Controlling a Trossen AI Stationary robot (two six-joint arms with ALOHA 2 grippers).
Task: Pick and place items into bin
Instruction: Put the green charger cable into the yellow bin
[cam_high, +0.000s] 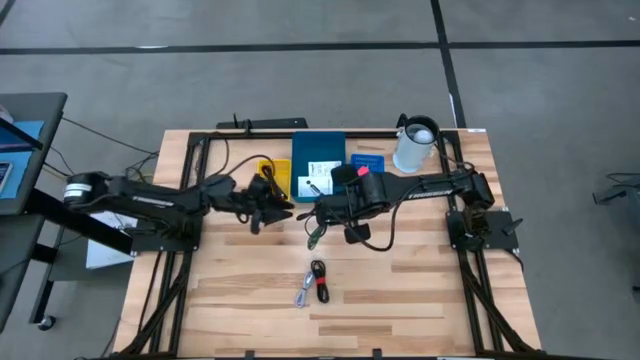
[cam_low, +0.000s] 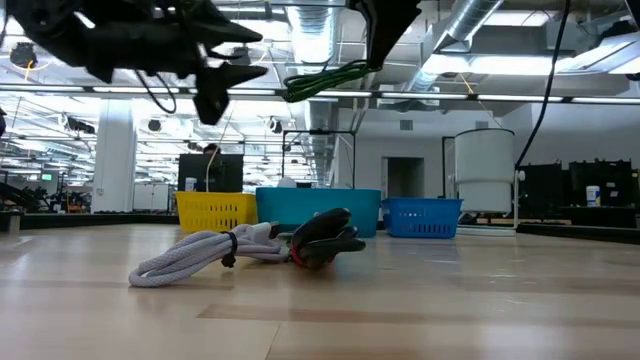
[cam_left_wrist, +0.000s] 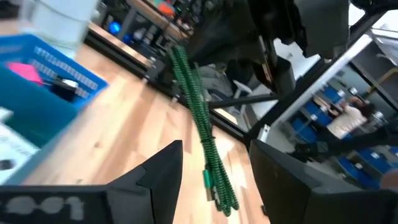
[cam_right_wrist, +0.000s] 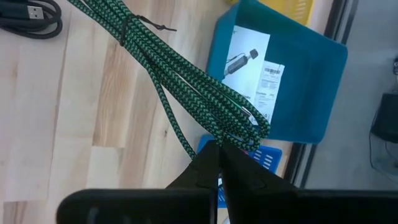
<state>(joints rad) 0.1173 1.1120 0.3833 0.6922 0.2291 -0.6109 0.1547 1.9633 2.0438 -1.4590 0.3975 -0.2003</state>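
A green-and-black braided cable (cam_right_wrist: 180, 74), tied in a bundle, hangs clear of the wooden table (cam_high: 420, 290) with my right gripper (cam_right_wrist: 217, 149) shut on it, near the teal bin (cam_high: 318, 150). In the bin lie white cards with black print (cam_right_wrist: 250, 62). My left gripper (cam_left_wrist: 217, 177) stands open, level, just left of the cable; the cable's free end (cam_left_wrist: 217, 186) shows between its fingers, and I cannot tell if they touch. A grey-white cable (cam_low: 200, 255) and a black-and-red cable (cam_low: 325, 240) lie on the table nearer the front. My right gripper pinches the green cable bundle at one looped end (cam_right_wrist: 239, 134) between its two fingertips. The fingers slant down from above. The bundle is lifted clear of the table and reaches away from the fingers toward my left gripper (cam_low: 240, 75).
A yellow basket (cam_high: 268, 172) stands left of the teal bin and a small blue basket (cam_high: 366, 160) right of it, with a pink piece (cam_left_wrist: 25, 70) and a black thing (cam_left_wrist: 65, 87) inside. A white cylinder (cam_high: 415, 145) stands at the far right. A black cable (cam_right_wrist: 31, 15) lies on the wood.
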